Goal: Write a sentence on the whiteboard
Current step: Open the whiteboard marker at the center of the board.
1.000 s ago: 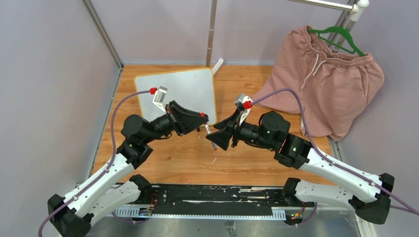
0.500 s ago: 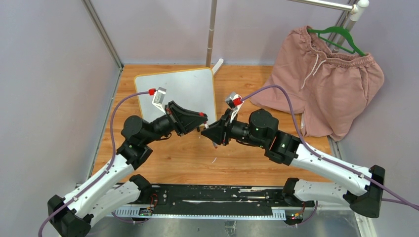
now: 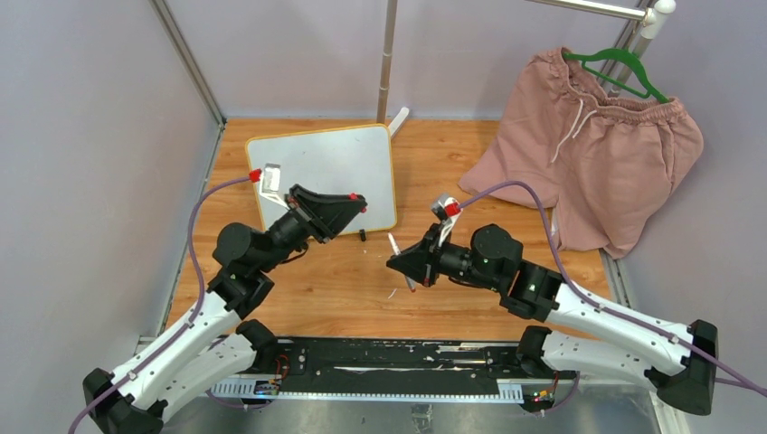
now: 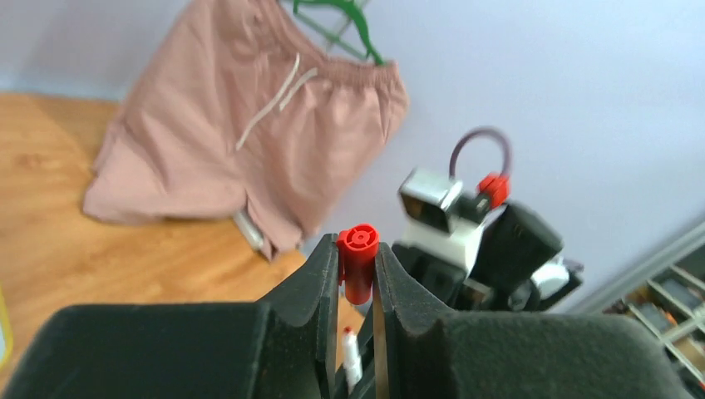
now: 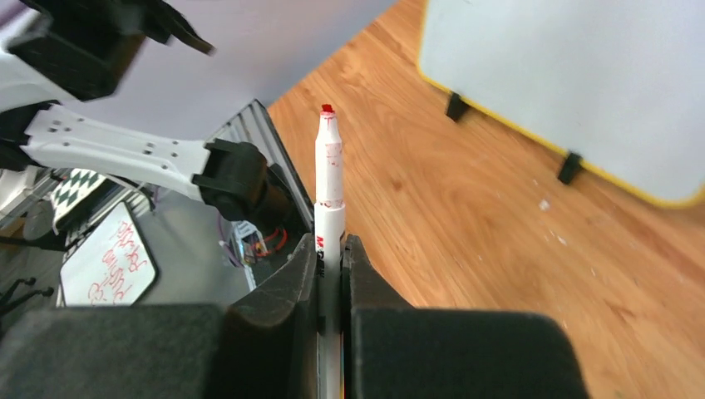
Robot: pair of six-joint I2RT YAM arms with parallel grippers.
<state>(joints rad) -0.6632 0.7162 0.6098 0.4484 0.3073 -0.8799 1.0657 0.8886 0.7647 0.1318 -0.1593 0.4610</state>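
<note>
Judging by wrist views, left tool (image 4: 356,246) pinches red cap (image 4: 358,266), right tool (image 5: 330,248) clamps marker (image 5: 329,179).

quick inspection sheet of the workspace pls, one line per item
surface: wooden tabletop, a few white specks near the middle
job's things: whiteboard at back, left of centre, no writing seen; marker uncapped, red tip; red cap off the marker
clutter: pink shorts on a green hanger, far right
grippers: left gripper shut on the red cap; right gripper shut on the marker
cables: purple cable looping from each wrist
surroundings: pale walls; metal pole behind the whiteboard
</note>
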